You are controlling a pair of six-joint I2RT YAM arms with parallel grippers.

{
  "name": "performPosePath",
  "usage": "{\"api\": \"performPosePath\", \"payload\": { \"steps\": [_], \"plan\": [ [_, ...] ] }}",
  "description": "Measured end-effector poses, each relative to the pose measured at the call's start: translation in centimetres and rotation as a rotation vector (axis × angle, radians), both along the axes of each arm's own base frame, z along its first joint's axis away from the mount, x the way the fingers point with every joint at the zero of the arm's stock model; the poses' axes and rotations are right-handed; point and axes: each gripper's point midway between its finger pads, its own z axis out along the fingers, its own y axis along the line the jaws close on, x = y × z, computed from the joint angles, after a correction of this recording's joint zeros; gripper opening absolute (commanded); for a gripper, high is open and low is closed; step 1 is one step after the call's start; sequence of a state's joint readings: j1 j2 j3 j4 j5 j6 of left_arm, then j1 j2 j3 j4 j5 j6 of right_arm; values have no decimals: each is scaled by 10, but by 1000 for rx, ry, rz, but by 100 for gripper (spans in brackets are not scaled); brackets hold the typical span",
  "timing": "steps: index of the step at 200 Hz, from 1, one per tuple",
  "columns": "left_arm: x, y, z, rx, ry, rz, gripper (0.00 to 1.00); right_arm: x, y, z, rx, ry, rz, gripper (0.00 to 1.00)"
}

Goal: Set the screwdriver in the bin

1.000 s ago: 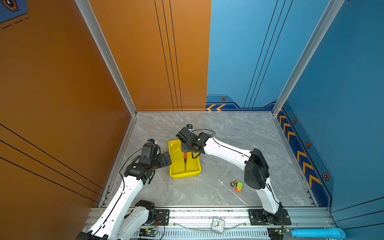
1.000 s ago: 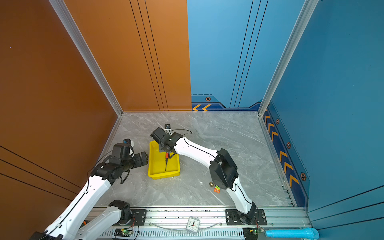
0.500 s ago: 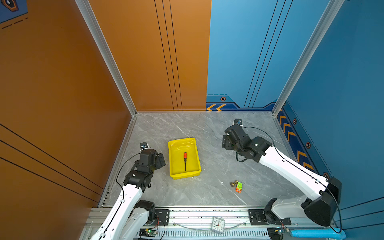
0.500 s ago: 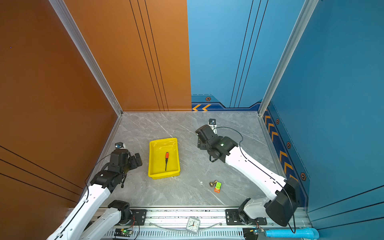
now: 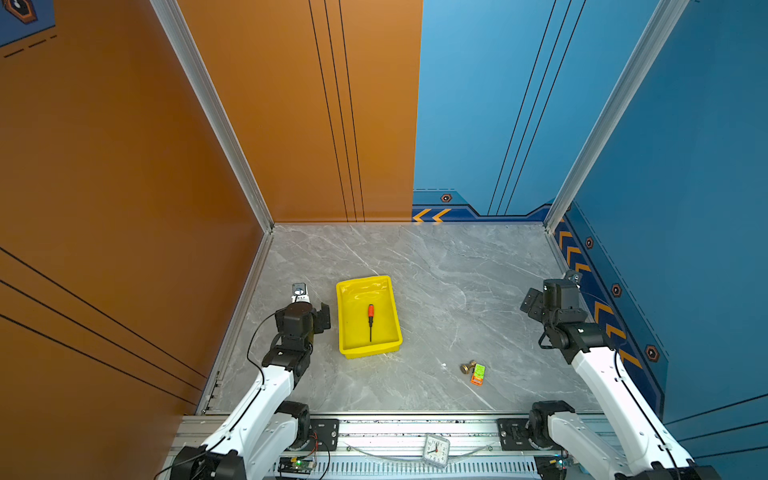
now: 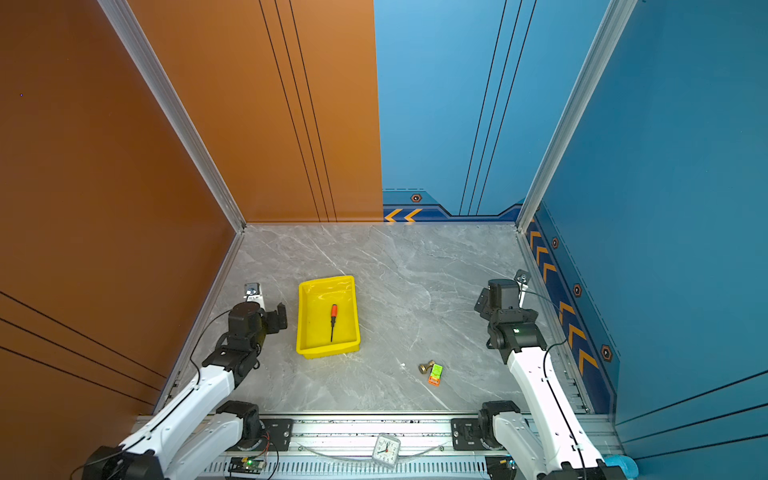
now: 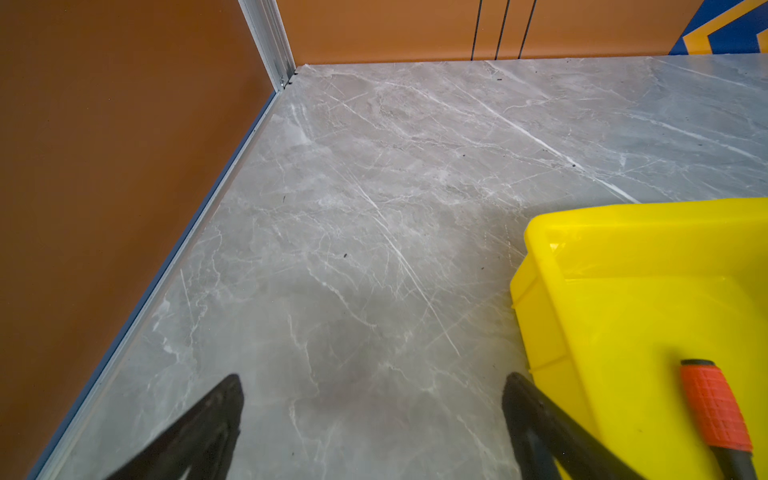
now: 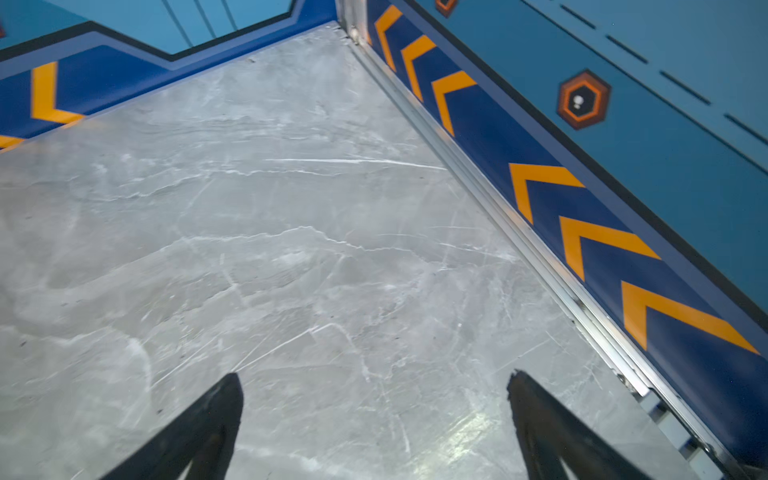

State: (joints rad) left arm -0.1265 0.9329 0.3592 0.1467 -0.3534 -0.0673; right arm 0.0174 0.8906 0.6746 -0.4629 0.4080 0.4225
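Both my arms have pulled back since a second ago: my right gripper [image 8: 374, 376] was over the bin [image 5: 370, 352] then and now hangs at the far right of both top views, next to the chevron wall [image 8: 602, 232]. My left gripper [image 7: 372, 378] has backed off to just left of the bin, with a sliver of marble table [image 5: 457, 291] showing between them in a top view. Wrist views show both sets of jaws spread wide with only bare table between them, so I'm holding nothing. The screwdriver [image 5: 370, 322] lies flat in the middle of the yellow bin, orange handle toward the back wall, shaft pointing at the near edge. The bin sits left of centre, lower half of the frame. Lower right of it, well apart, a little orange-and-green box [image 5: 478, 374] lies touching a small brass thing [image 5: 467, 367].
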Motion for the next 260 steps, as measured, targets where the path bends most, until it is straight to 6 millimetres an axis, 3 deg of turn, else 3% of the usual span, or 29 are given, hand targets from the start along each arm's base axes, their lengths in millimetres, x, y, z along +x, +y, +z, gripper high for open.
{"api": "performPosePath", "payload": {
  "steps": [34,64,82,124,173,213,260],
  "plan": [
    [20,6,-12,10,-12,5,98,1,-17,-27,-23,-67,-42,100],
    [35,4,-20,-1,-28,-19,98,18,-2,-48,-44,-219,98,100],
    [44,2,-23,-6,-44,-36,98,25,8,-63,-62,-212,176,100],
    [58,-1,-28,-30,-83,-74,98,55,31,-62,-107,-247,303,100],
    [70,-5,-41,-59,-99,-113,98,89,49,-76,-153,-246,370,100],
    [75,-5,-53,-72,-94,-128,98,102,51,-84,-186,-253,378,100],
    [78,-6,-45,-70,-124,-132,98,108,40,-81,-193,-267,338,100]
  ]
}}
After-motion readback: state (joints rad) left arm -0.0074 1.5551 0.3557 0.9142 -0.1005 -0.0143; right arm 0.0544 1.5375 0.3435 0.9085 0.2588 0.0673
